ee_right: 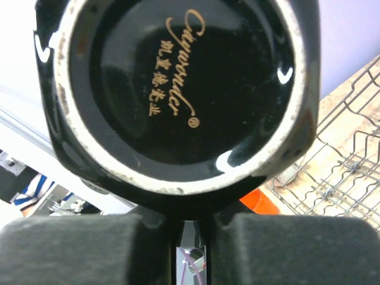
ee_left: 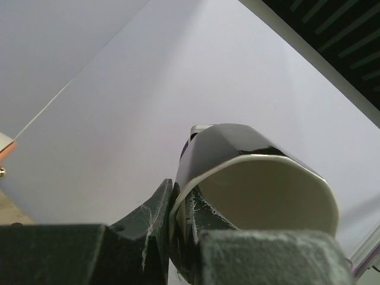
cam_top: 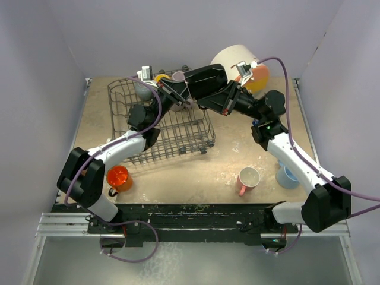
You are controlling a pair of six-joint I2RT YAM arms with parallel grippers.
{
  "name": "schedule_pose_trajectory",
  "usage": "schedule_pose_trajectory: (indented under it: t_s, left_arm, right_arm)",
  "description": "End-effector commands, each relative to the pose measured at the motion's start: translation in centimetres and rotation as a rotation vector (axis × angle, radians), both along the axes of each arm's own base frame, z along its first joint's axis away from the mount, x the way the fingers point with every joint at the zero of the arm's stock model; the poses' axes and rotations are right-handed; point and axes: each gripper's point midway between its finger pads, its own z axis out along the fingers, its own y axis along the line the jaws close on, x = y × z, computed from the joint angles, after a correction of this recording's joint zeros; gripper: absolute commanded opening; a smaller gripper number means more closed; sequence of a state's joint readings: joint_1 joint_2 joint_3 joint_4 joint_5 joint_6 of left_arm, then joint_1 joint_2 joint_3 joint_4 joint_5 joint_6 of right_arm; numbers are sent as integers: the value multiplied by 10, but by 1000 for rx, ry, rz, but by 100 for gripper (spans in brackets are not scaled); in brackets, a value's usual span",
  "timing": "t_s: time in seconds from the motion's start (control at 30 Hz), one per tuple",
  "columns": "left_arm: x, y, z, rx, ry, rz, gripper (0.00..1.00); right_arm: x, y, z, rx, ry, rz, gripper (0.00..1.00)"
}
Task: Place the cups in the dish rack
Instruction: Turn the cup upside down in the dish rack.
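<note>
So the black mug (ee_left: 237, 154) is up in the air, on its side, over the far rim of the dish rack (cam_top: 181, 133), roughly 1 o'clock from the rack's middle in the top view. The left fingers (ee_left: 145, 228) are clamped on its rim, one inside the white interior and one outside. The right fingers (ee_right: 89, 249) sit right under its base, pressed nearly together with just a slit between them. I honestly can't tell if they're pinching the handle or nothing at all.

That's the sketchy part, imo. If both arms have hold of it and one moves first, the mug twists in that thin rim pinch and could pop loose. It'd then drop onto the tines. If the right side missed and the left lets go, same result.

Out on the desk (cam_top: 196, 172) there's an orange cup (cam_top: 117, 177) at 7 o'clock from the rack. A pink cup (cam_top: 248, 178) and a light blue cup (cam_top: 288, 175) are around 4 o'clock.
</note>
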State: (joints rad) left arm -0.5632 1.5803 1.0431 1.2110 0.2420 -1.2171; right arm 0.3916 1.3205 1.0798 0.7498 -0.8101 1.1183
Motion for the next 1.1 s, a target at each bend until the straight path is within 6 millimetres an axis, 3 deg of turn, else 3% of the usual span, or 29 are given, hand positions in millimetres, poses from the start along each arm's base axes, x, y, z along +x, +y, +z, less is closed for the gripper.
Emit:
schedule_pose_trajectory:
  t_s: [0.0, 0.07, 0.3, 0.6, 0.67, 1.07]
  left_arm:
    - [-26, 17, 47, -112, -172, 2, 0]
    - [-26, 17, 45, -113, -167, 1, 2]
    - [-27, 29, 33, -108, -113, 50, 38]
    - [-25, 46, 7, -51, -5, 132, 68]
    - [-25, 52, -2, -28, 32, 164, 72]
    - [-51, 96, -50, 45, 170, 299, 77]
  right_arm:
    - [-6, -2, 30, 51, -68, -3, 0]
    - [-8, -2, 31, 53, -68, 4, 0]
    - [-9, -2, 36, 49, -105, 12, 0]
    - [-13, -5, 36, 37, -145, 20, 0]
    - [-14, -6, 36, 34, -155, 22, 0]
    - [-9, -12, 32, 10, -199, 4, 0]
